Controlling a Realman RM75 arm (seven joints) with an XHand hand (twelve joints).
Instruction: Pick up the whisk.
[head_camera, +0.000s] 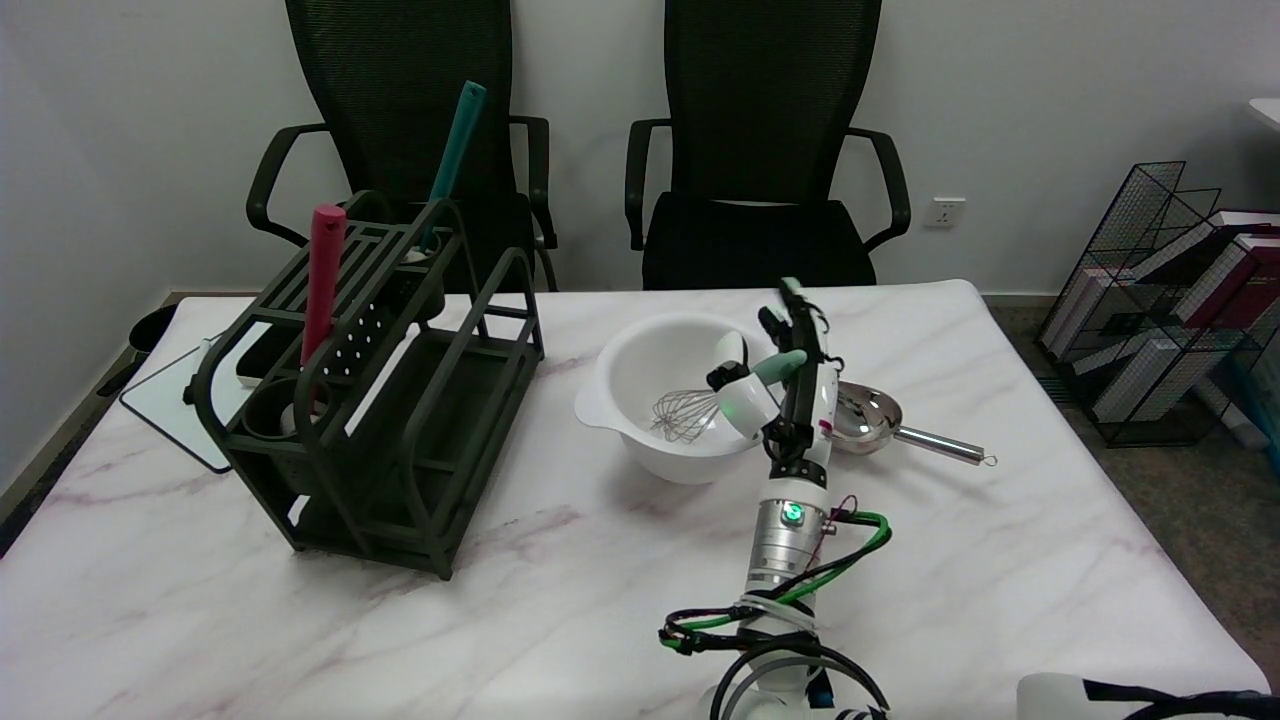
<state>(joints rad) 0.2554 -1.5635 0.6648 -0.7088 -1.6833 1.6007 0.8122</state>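
Whisk (690, 412) of steel wire with mint-green handle, lying tilted in white plastic mixing bowl (640, 390) at table's one o'clock, handle pinched by right hand (775, 385): liable to slip or drag bowl against steel ladle (880, 420) if lifted askew.

White wall (1050, 100) behind, two black mesh office chairs (765, 150) beyond the hand, wall socket (946, 212), wire rack (1170, 300) of probably books on grey floor (1180, 500) right.
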